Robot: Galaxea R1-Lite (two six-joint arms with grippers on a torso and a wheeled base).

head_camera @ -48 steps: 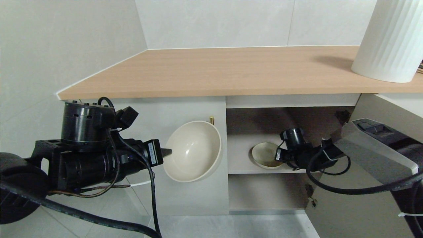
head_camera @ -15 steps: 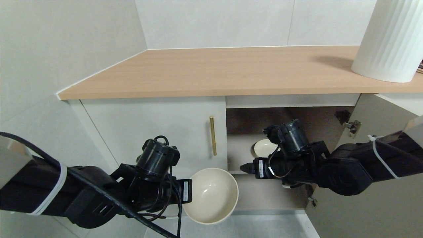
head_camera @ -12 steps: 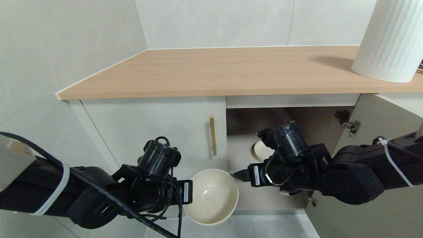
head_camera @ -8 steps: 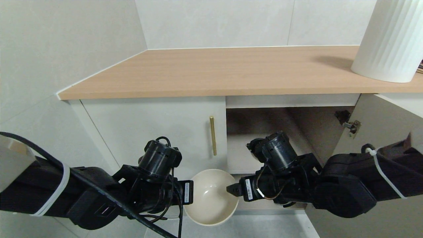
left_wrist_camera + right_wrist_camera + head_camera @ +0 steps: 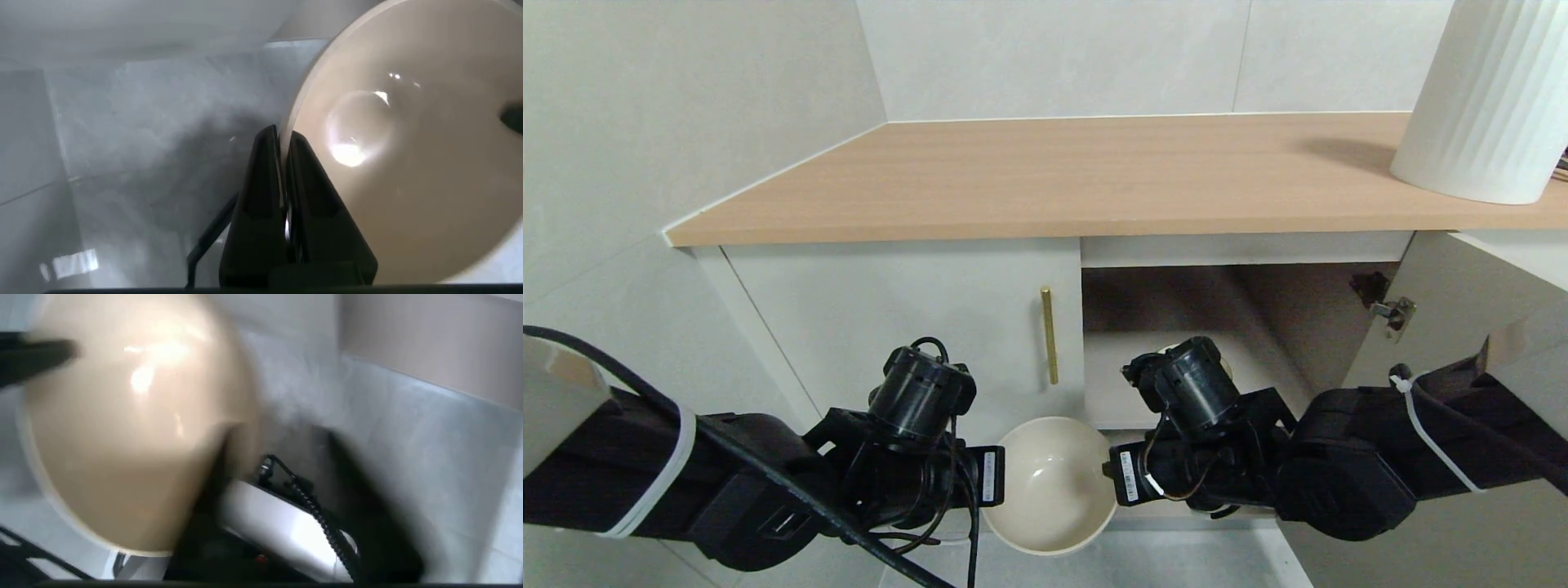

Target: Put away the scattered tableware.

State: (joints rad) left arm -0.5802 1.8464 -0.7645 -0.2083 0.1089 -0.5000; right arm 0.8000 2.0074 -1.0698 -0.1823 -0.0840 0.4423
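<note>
Wooden countertop (image 5: 1054, 180) over a pale cabinet (image 5: 890, 318). The left door is closed and the right door is swung open on a compartment with a shelf (image 5: 1107, 384). A tall ribbed white vessel (image 5: 1486, 98) stands at the countertop's right end.

The cream bowl (image 5: 1054, 490) hangs low in front of the cabinet, off the floor, before the seam between the closed door and the open compartment. Its opening faces up towards the head camera. It lies between the two grippers.

The left gripper (image 5: 999, 478) pinches the bowl's left rim. In the left wrist view its fingers (image 5: 265, 171) are nearly closed, one on each side of the thin wall.

The right gripper (image 5: 1107, 475) sits at the opposite rim. It is partly open; whether it is closing cannot be told.

Handling, as judged: the bowl looks rigid, glossy and smooth, so probably slippery and liable to chip or shatter if dropped. It appears moderately heavy for a one-sided pinch and would tend to pivot on the pads. The rim is the only practical hold, gripped deep across the wall, ideally at two opposite points.
</note>
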